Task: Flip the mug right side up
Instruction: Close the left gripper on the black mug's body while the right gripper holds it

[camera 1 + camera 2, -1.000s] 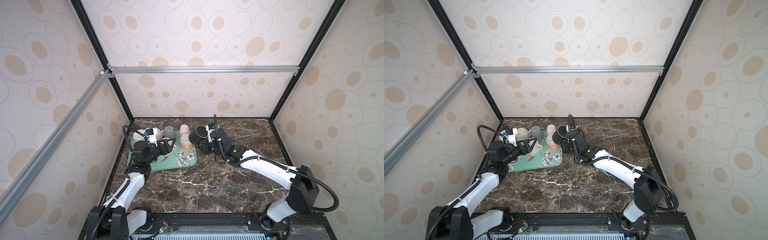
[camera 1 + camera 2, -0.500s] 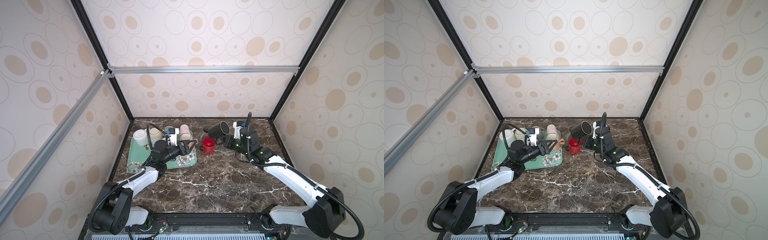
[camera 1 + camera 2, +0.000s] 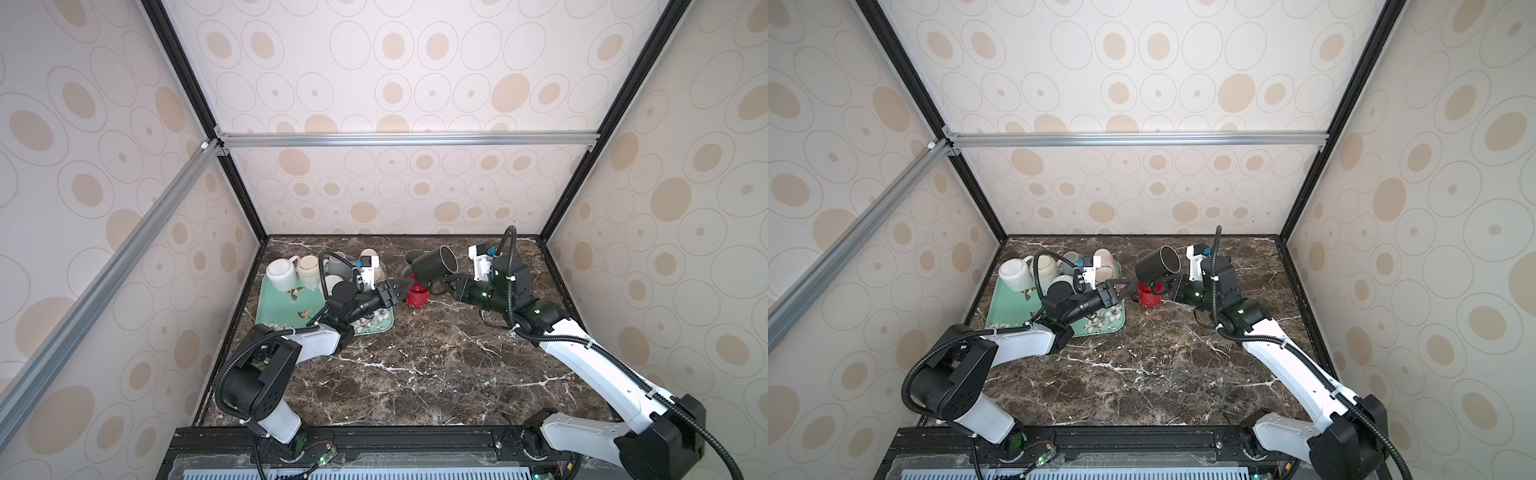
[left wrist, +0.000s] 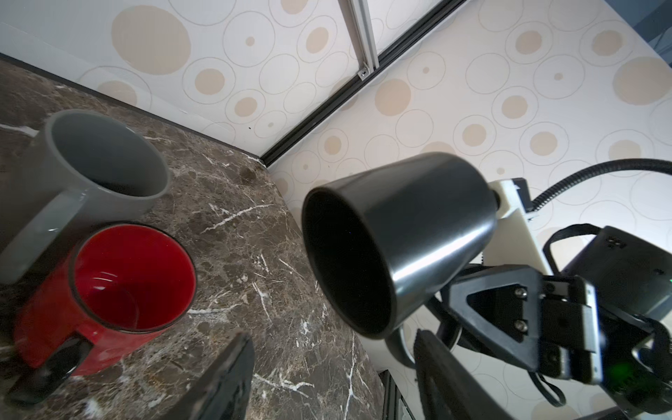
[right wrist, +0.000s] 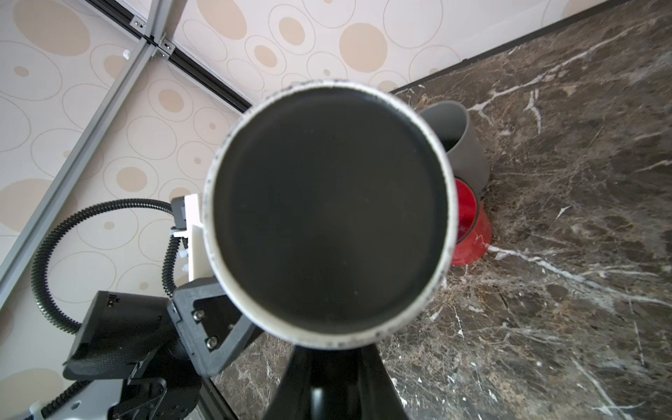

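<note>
Top views: my right gripper (image 3: 439, 285) is clamped on the handle of the mug (image 3: 432, 266), which hangs in the air above the table (image 3: 436, 374), clear of it. The mug's long axis lies near level. Its base faces back toward my right wrist and slightly upward. Its mouth faces my left gripper (image 3: 401, 286), whose jaws stand spread just beside and below the mouth, holding nothing. A red mug (image 3: 417, 296) stands upright almost directly beneath. The tray (image 3: 270, 307) lies further left. Both top views agree (mug (image 3: 1156, 266), right gripper (image 3: 1168, 285)).

Left wrist: I look straight into the mug's dark mouth (image 4: 400, 232). The handle hangs underneath, pinched by the right gripper (image 4: 447, 305). My left fingers (image 4: 225, 378) frame the view, apart, with nothing between them. A grey mug (image 4: 102, 163) stands upright behind the red one.

Right wrist: only the mug's flat, pale-ringed base (image 5: 327, 218) shows, square to the camera.

Finding: the turn looks about half done. The right arm alone carries it. The mouth must come up through an upward tilt of that wrist. The set-down spot should be shifted off the red mug.
</note>
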